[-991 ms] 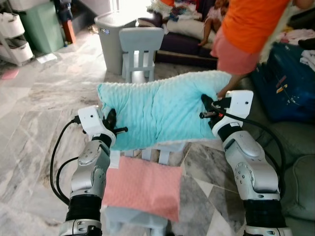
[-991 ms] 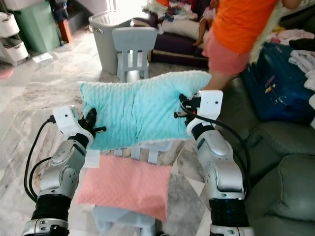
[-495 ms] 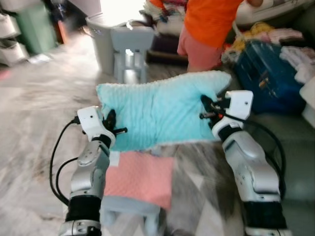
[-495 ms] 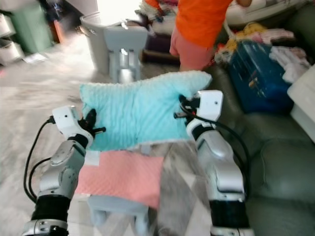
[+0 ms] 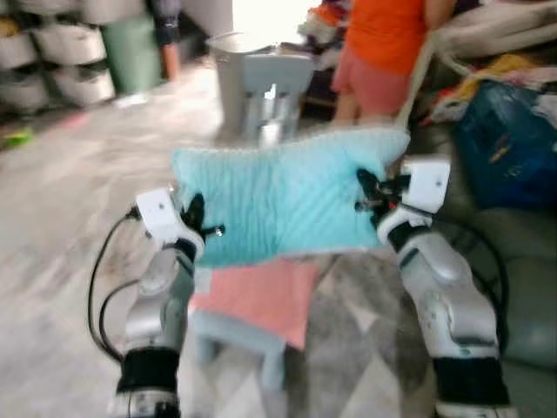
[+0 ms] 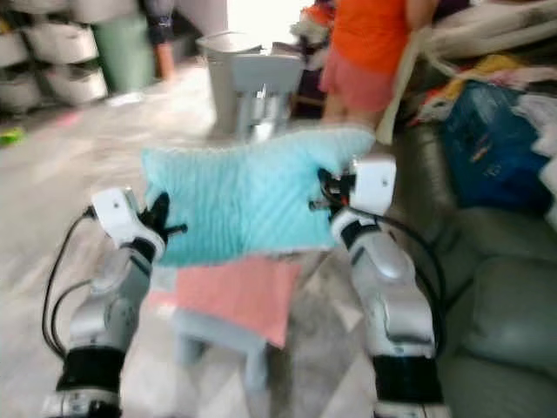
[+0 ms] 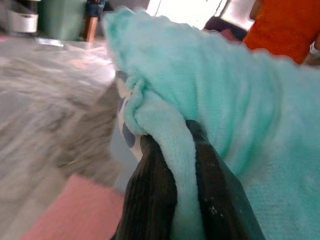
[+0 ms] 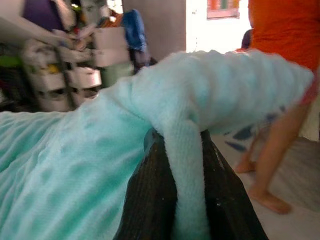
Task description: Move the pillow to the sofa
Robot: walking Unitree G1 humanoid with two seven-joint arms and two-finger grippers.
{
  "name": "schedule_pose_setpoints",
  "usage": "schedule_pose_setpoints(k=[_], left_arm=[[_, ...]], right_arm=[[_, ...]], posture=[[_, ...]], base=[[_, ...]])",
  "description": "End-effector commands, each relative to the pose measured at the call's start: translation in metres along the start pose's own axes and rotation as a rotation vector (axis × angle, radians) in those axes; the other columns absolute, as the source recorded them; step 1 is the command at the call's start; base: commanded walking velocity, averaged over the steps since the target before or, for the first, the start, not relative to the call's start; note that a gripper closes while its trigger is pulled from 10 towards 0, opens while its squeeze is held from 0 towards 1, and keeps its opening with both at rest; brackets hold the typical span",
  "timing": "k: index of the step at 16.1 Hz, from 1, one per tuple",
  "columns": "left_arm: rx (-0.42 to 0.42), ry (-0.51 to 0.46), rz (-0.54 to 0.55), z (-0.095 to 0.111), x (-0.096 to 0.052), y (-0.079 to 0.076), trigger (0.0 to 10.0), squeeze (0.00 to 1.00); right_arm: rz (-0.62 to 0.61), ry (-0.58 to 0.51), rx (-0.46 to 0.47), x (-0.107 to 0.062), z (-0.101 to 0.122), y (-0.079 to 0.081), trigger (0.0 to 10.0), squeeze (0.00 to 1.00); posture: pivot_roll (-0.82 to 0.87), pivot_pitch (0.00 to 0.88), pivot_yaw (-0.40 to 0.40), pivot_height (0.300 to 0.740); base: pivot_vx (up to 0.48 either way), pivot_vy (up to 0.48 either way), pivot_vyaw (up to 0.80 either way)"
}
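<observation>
A turquoise plush pillow (image 5: 278, 196) hangs stretched between my two arms, held up in front of me. My left gripper (image 5: 193, 218) is shut on its left edge, and the left wrist view shows the black fingers (image 7: 150, 190) pinching a fold of the turquoise pillow (image 7: 240, 110). My right gripper (image 5: 365, 193) is shut on the right edge; its black fingers (image 8: 150, 195) clamp a fold of the pillow (image 8: 75, 165). A dark green sofa (image 6: 496, 287) lies at my right.
Below the pillow stands a small light-blue stool (image 5: 239, 335) with a pink cushion (image 5: 261, 292) on it. A person in an orange top (image 5: 383, 43) stands ahead, near a grey child's chair (image 5: 274, 87) and a grey bin (image 5: 228, 61). A blue bag (image 5: 505, 139) rests on the sofa. Storage drawers (image 5: 52, 61) line the far left.
The camera has swung to the left and blurred, so the whole scene has shifted. Both grippers keep the same hold on the pillow. The person has moved further back.
</observation>
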State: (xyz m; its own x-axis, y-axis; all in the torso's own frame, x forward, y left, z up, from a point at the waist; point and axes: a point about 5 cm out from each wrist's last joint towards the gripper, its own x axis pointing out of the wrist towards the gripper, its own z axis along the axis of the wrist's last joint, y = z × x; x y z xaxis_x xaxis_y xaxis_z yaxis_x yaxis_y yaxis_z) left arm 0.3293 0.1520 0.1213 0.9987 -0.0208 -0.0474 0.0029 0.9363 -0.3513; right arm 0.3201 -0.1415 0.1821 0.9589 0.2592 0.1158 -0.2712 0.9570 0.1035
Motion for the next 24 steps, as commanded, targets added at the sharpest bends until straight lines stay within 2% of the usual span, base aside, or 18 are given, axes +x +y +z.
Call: schedule_pose_setpoints(k=[1,7,11,12,14,16,17,18,20,21,22,24], left_arm=[[-0.003,-0.009,-0.030,0.004,0.003,-0.008,10.0,0.00],[-0.009,-0.003,-0.026,0.003,0.002,-0.008,10.0,0.00],[-0.010,-0.008,-0.023,0.004,0.003,-0.007,10.0,0.00],[-0.014,-0.011,-0.019,0.005,0.003,-0.006,10.0,0.00],[-0.021,-0.007,-0.016,0.004,0.004,-0.004,10.0,0.00],[-0.022,-0.011,-0.028,0.005,0.004,-0.006,10.0,0.00],[-0.029,-0.009,-0.023,0.005,0.004,-0.006,10.0,0.00],[-0.030,-0.009,-0.017,0.005,0.004,-0.005,10.0,0.00],[-0.024,-0.007,-0.014,0.005,0.004,-0.004,10.0,0.00],[-0.025,-0.006,-0.013,0.005,0.004,-0.004,10.0,0.00],[-0.025,-0.006,-0.013,0.005,0.004,-0.004,10.0,0.00],[-0.028,-0.006,-0.015,0.005,0.005,-0.004,10.0,0.00]], right_arm=[[-0.008,-0.022,-0.003,0.000,0.006,-0.001,10.0,0.00],[-0.032,0.031,-0.032,-0.001,-0.002,-0.005,10.0,0.00],[-0.033,0.064,-0.028,-0.002,-0.007,-0.003,10.0,0.00],[-0.071,0.080,0.007,-0.002,-0.009,-0.006,10.0,0.00],[-0.065,0.084,-0.001,-0.002,-0.008,-0.008,10.0,0.00],[-0.085,0.068,-0.088,0.000,-0.006,-0.011,10.0,0.00],[-0.065,0.080,-0.041,0.000,-0.010,-0.010,10.0,0.00],[-0.070,0.111,-0.045,0.000,-0.013,-0.012,10.0,0.00],[-0.096,0.110,-0.155,-0.003,-0.014,-0.012,10.0,0.00],[-0.033,0.187,-0.137,-0.004,-0.022,-0.007,10.0,0.00],[-0.026,0.215,-0.111,-0.004,-0.025,-0.006,10.0,0.00],[-0.032,0.190,-0.103,-0.003,-0.023,-0.006,10.0,0.00]], posture=[[-0.19,0.000,-0.047,0.740],[-0.19,0.000,-0.049,0.740],[-0.19,0.000,-0.046,0.740],[-0.20,0.000,-0.046,0.740],[-0.20,0.000,-0.044,0.740],[-0.20,0.000,-0.044,0.740],[-0.19,0.000,-0.045,0.740],[-0.19,0.000,-0.045,0.740],[-0.20,0.000,-0.047,0.740],[-0.19,0.000,-0.047,0.740],[-0.20,0.000,-0.047,0.740],[-0.20,0.000,-0.047,0.740]], base=[[0.000,0.000,0.00],[-0.040,0.000,0.00],[-0.121,0.000,0.00],[0.000,0.000,0.00],[0.000,0.000,0.00],[0.000,0.000,0.00],[0.000,0.000,0.00],[0.000,0.000,0.00],[0.000,0.000,0.00],[0.000,0.000,0.00],[0.000,0.000,0.00],[0.000,0.000,0.00]])
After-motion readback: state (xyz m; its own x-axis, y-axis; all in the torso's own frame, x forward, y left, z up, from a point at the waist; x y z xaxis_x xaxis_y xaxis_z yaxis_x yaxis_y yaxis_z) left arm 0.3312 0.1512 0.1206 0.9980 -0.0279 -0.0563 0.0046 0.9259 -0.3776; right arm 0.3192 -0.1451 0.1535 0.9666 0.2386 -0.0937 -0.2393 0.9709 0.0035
